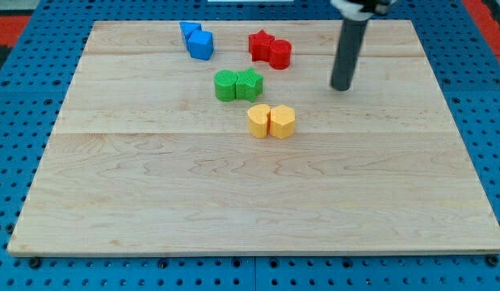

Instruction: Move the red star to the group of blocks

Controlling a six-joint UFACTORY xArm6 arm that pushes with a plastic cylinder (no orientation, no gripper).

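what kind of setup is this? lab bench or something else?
Most likely a robotics lab tabletop rig: a pale wooden board lies on a blue perforated base, small coloured blocks such as the red star sit on it, and my tip stands to the view's right of them.

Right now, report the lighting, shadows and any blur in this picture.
Camera view: even, soft light; the wooden board shows mild sheen, no harsh glare. Blocks like the red star cast faint shadows. My tip is blurred; the rod's top is cut off.
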